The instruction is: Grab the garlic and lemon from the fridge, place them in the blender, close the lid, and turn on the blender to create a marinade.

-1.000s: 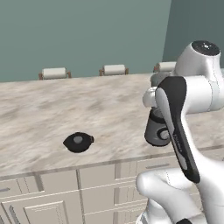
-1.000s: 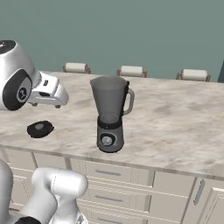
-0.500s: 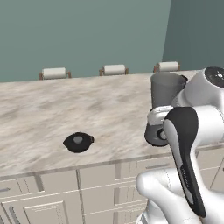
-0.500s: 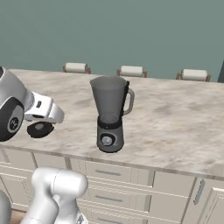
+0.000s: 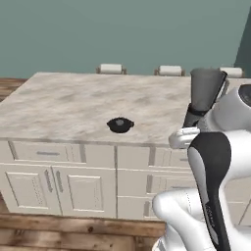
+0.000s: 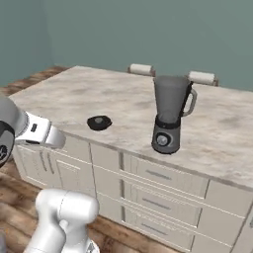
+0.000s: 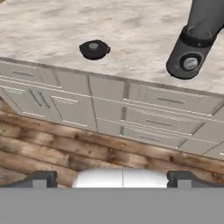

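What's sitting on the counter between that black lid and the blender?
Nothing: the right base view shows only bare marble counter between the lid and the blender.

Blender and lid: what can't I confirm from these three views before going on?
- Blender jar contents: smoky wall hides the inside in the right base view; the arm covers its base in the left base view; the top edge cuts the jar in the hand view.
- Lid: too small to make out its side tab.
- Gripper: just the two tips, standing apart, empty.
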